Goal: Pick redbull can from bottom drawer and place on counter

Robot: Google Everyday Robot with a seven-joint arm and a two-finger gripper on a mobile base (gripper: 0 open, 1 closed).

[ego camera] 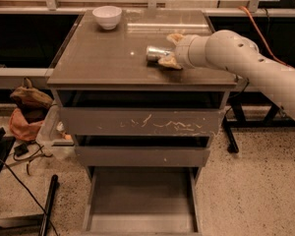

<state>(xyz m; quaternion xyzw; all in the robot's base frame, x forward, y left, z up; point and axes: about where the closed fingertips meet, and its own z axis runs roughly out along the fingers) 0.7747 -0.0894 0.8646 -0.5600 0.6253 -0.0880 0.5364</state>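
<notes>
The redbull can (156, 53) lies on its side on the counter (108, 58), right of the middle, its shiny silver end facing left. My gripper (170, 50) reaches in from the right on the white arm, with one tan finger behind the can and one in front of it, opening to let it go. The can rests at the level of the counter top. The bottom drawer (140, 200) is pulled out at the foot of the cabinet and its flat floor is bare.
A white bowl (107, 16) stands at the counter's back left corner. The drawer with white scratches (142, 121) is shut below the counter. Bags and cables (27, 112) lie on the floor to the left. A black frame leg (231, 132) stands to the right.
</notes>
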